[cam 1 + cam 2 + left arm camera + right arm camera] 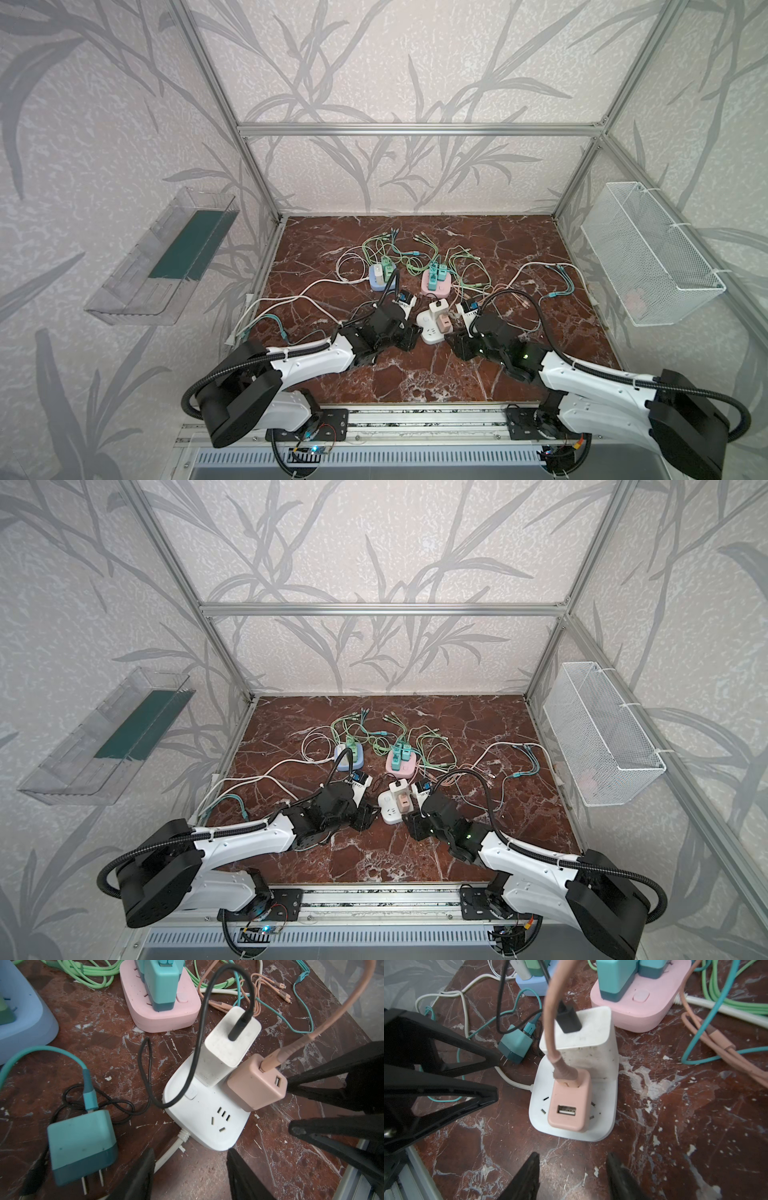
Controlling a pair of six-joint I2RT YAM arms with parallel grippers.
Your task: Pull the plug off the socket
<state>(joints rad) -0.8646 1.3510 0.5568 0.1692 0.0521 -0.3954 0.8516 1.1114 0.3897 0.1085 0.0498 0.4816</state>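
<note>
Jaws on both arms stand apart with nothing between them: the left gripper (191, 1174) and the right gripper (573, 1176) show only as dark fingertips in their own wrist views, the rest cut off at the frame edge. They face each other across the white socket (430, 330), which sits on the marble table (415, 386) low in the centre of both top views (there the wrists cover the fingers, so their spread cannot be read from above). Two plugs stand upright in the socket, close side by side: a white plug (226, 1047) carrying a black cable (239, 1026), and a pink plug (569, 1095) carrying a pink cable (548, 1028); their prongs are hidden. Each gripper is just short of the socket; whether a left fingertip touches its corner is hard to tell. A teal plug (81, 1142) lies loose on its side near the left gripper, prongs bare; it cannot be made out in the top views. A pink socket (166, 1014) and a blue socket (22, 1022) beyond are partly cut off.
</note>
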